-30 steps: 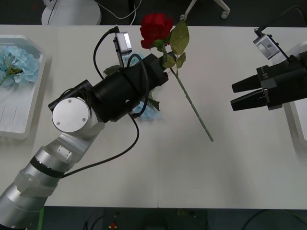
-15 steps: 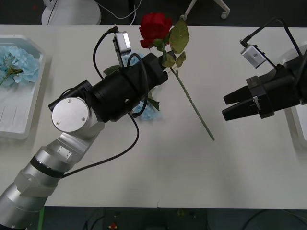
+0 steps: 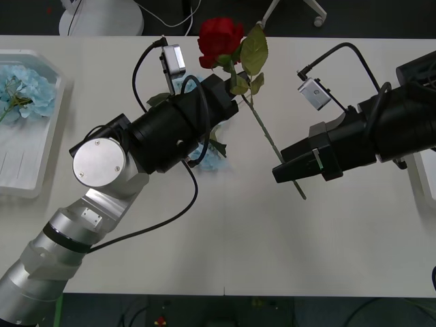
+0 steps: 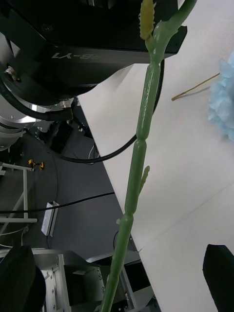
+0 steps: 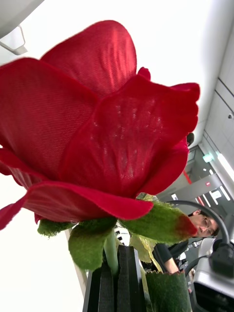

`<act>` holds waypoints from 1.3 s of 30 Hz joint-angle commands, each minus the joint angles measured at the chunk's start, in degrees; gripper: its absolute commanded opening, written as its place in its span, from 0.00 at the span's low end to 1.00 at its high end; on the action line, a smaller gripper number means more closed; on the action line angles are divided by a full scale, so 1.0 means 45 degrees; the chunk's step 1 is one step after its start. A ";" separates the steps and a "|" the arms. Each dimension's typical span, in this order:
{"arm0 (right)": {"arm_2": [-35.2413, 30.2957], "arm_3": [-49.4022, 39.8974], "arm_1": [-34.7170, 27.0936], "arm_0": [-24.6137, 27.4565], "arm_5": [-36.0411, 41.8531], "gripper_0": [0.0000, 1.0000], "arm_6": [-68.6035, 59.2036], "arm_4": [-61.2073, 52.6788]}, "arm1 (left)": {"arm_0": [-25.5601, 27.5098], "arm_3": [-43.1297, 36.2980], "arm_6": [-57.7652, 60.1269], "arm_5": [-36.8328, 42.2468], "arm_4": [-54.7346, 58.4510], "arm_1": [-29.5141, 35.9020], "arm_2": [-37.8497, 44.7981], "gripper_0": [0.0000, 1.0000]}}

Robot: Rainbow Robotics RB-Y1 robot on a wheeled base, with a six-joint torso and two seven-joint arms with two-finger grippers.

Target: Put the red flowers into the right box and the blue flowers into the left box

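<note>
Reaching leftward since earlier, right gripper point(image 3: 279, 172) astride rose stem point(image 3: 267, 139)

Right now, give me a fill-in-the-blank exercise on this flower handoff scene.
1. The left gripper is shut on the stem of the red ____, just below its bloom.
2. The right gripper is ____, its fingers either side of the rose's lower stem.
3. Blue flowers already lie in the ____ box.

Missing words: rose; open; left
</note>
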 commanded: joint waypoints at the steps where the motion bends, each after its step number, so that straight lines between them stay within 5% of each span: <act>1: 0.0380 -0.0434 0.0373 -0.0016 -0.0276 0.98 -0.0523 0.0347 | -0.0325 -0.0522 -0.0303 -0.0158 0.0364 0.0025 0.0025 0.00; 3: 0.0438 -0.0453 0.0373 -0.0055 -0.0257 0.57 -0.0796 0.0367 | -0.0325 -0.0522 -0.0303 -0.0158 0.0403 0.0025 0.0025 0.00; 4: 0.0438 -0.0453 0.0373 -0.0055 -0.0179 0.22 -0.1089 0.0328 | -0.0325 -0.0522 -0.0323 -0.0158 0.0403 0.0025 0.0025 0.00; 5: 0.0438 -0.0453 0.0373 -0.0075 -0.0120 0.00 -0.1265 0.0308 | -0.0306 -0.0522 -0.0323 -0.0158 0.0403 0.0045 0.0025 0.00; 21: 0.0438 -0.0473 0.0295 -0.0114 -0.0061 0.00 -0.1577 0.0289 | -0.0267 -0.0522 -0.0303 -0.0158 0.0423 0.0181 0.0123 0.02; 23: 0.0419 -0.0492 0.0295 -0.0114 -0.0061 0.00 -0.1597 0.0289 | -0.0267 -0.0522 -0.0303 -0.0158 0.0442 0.0240 0.0143 0.25; 25: 0.0438 -0.0473 0.0256 -0.0114 -0.0061 0.00 -0.1597 0.0289 | -0.0267 -0.0522 -0.0323 -0.0158 0.0462 0.0299 0.0221 0.99; 33: 0.0399 -0.0473 0.0080 -0.0114 -0.0061 0.00 -0.1636 0.0289 | -0.0188 -0.0522 -0.0342 -0.0001 0.0872 0.1119 0.0611 1.00; 39: 0.0243 -0.0473 -0.0154 -0.0114 -0.0061 0.00 -0.1636 0.0289 | 0.0925 -0.0561 -0.0479 0.1854 0.2864 0.2447 0.2252 1.00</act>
